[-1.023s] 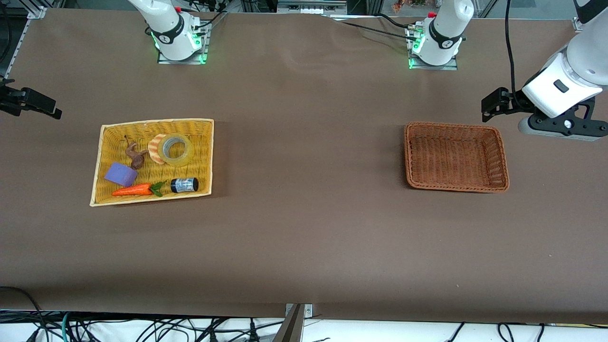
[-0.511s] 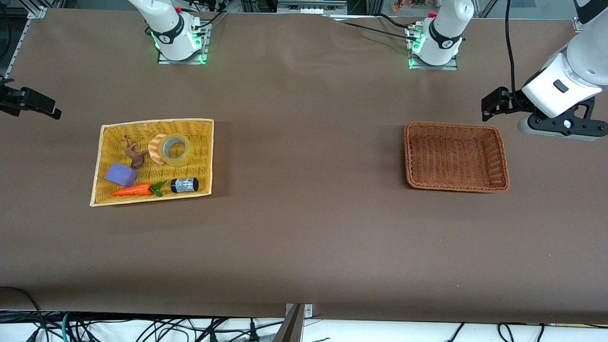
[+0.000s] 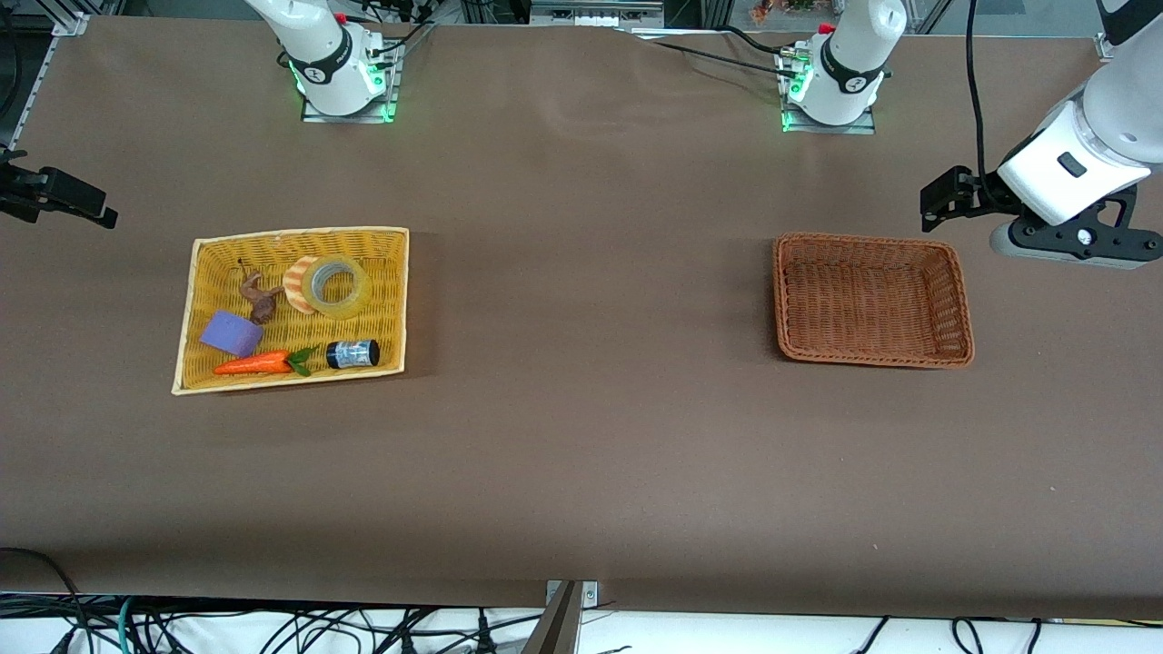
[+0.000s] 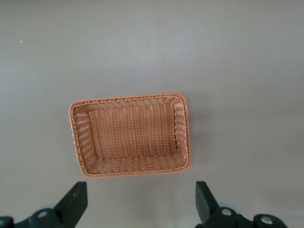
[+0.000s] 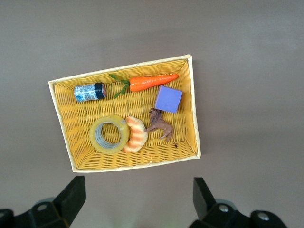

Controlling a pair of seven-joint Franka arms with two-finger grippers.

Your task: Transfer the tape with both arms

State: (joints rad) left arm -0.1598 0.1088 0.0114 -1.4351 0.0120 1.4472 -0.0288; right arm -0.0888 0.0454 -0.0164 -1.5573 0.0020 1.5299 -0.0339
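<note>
The tape, a yellowish translucent ring with a grey core, lies flat in the yellow basket at the right arm's end of the table. In the right wrist view the tape touches a striped croissant toy. My right gripper is open and empty, high over the table beside the yellow basket; only a black part of that hand shows in the front view. My left gripper is open and empty, high beside the brown basket, and it also shows in the front view.
The yellow basket also holds a carrot toy, a purple block, a brown animal figure and a small dark jar. The brown basket at the left arm's end holds nothing. Cables hang at the table's front edge.
</note>
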